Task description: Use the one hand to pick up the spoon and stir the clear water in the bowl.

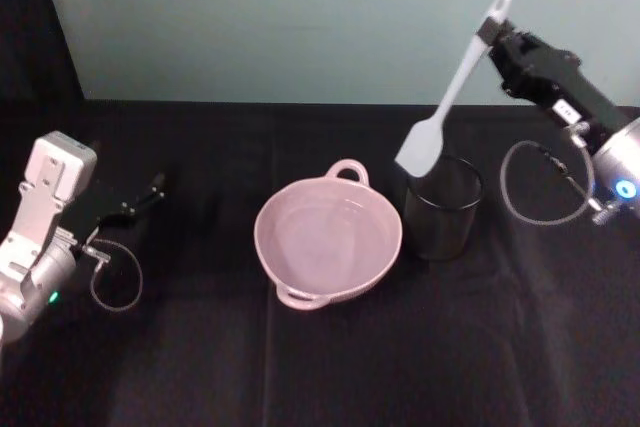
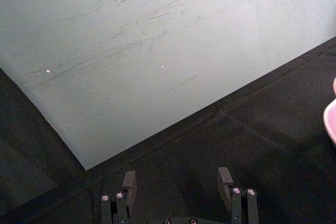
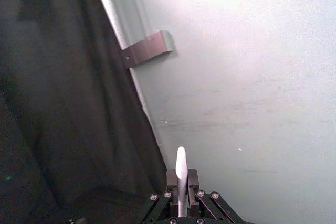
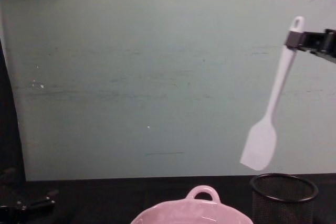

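One end effector, the right (image 1: 497, 39), is clamped on the spoon (image 1: 447, 100) held in the air above the mesh cup (image 1: 443, 209), right of the bowl (image 1: 328, 234), while the left end effector (image 1: 140, 200) rests spread apart on the tabletop (image 1: 200, 347).

Your right pincer (image 1: 497, 44) is a black, blocky unit with a small white number label, mounted on a silver cylindrical wrist that shows a blue ring light. A thin grey cable loops out beside that wrist. Your left pincer (image 1: 150, 190) is also black, on a silver wrist with a white boxy housing, a small green light and its own cable loop. You can see silver screws at both pincers' finger joints.
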Robot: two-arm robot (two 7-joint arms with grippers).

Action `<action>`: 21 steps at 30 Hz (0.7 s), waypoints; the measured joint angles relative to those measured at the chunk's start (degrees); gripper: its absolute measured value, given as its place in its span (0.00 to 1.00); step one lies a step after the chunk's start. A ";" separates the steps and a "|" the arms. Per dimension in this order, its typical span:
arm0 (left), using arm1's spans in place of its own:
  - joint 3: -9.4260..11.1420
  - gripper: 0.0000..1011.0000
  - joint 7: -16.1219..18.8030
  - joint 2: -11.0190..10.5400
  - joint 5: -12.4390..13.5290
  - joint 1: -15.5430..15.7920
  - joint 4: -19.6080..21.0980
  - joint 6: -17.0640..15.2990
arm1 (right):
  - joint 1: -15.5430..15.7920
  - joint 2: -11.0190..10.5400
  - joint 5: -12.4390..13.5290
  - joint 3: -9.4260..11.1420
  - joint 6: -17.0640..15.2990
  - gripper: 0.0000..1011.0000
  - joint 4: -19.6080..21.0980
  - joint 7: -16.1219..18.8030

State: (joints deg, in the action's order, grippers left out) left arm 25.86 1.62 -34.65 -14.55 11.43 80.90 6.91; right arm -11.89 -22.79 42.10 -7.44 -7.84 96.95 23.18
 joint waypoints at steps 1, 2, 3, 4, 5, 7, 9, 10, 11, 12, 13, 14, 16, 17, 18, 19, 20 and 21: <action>0.00 1.00 0.00 0.00 0.00 0.00 0.00 0.00 | 0.01 -0.26 0.43 0.27 -0.16 0.11 -0.30 0.01; 0.00 1.00 0.00 0.00 0.00 0.00 0.00 0.00 | 0.01 -0.46 0.78 0.43 -0.30 0.11 -0.57 0.00; 0.00 1.00 0.00 0.00 0.00 0.00 0.00 0.00 | -0.11 -0.79 1.47 0.69 -0.54 0.11 -1.16 0.02; 0.00 1.00 0.00 0.00 0.00 0.00 0.00 0.00 | -0.29 -0.98 1.84 0.81 -0.65 0.11 -1.68 0.11; 0.00 1.00 0.00 0.00 0.00 0.00 0.00 0.00 | -0.44 -1.13 2.13 0.86 -0.75 0.11 -2.19 0.20; 0.00 1.00 0.00 0.00 0.00 0.00 0.00 0.00 | -1.18 -1.62 3.33 0.91 -1.48 0.11 -3.95 0.81; 0.00 1.00 0.00 0.00 0.00 0.00 0.00 0.00 | -1.71 -1.88 4.18 0.91 -1.96 0.11 -5.22 1.30; 0.00 1.00 0.00 0.00 0.00 0.00 0.00 0.00 | -2.17 -2.08 4.70 0.83 -2.18 0.11 -6.26 1.63; 0.00 1.00 0.00 0.00 0.00 0.00 0.00 0.00 | -2.37 -2.16 4.84 0.74 -2.18 0.11 -6.82 1.68; 0.00 1.00 0.00 0.00 0.00 0.00 0.00 0.00 | -2.54 -2.23 4.91 0.63 -2.17 0.11 -7.39 1.73; 0.00 1.00 0.00 0.00 0.00 0.00 0.00 0.00 | -2.86 -2.33 5.01 0.38 -1.96 0.11 -8.30 1.88; 0.00 1.00 0.00 0.00 0.00 0.00 0.00 0.00 | -3.02 -2.36 5.06 0.24 -1.82 0.11 -8.83 1.94; 0.00 1.00 0.00 0.00 0.00 0.00 0.00 0.00 | -3.40 -2.44 5.21 -0.14 -1.47 0.11 -10.09 2.08; 0.00 1.00 0.00 0.00 0.00 0.00 0.00 0.00 | -3.69 -2.48 5.32 -0.43 -1.21 0.11 -10.91 2.21; 0.00 1.00 0.00 0.00 0.00 0.00 0.00 0.00 | -3.78 -2.48 5.40 -0.58 -1.10 0.11 -11.34 2.29; 0.00 1.00 0.00 0.00 0.00 0.00 0.00 0.00 | -3.89 -2.49 5.50 -0.74 -1.00 0.11 -11.74 2.39; 0.00 1.00 0.00 0.00 0.00 0.00 0.00 0.00 | -4.00 -2.49 5.56 -0.92 -0.85 0.11 -12.14 2.44; 0.00 1.00 0.00 0.00 0.00 0.00 0.00 0.00 | -4.18 -2.49 5.64 -1.23 -0.63 0.11 -12.80 2.51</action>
State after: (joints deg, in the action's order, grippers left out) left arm 25.86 1.62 -34.65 -14.55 11.43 80.90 6.91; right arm -16.06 -25.29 47.75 -8.67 -8.46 84.15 25.69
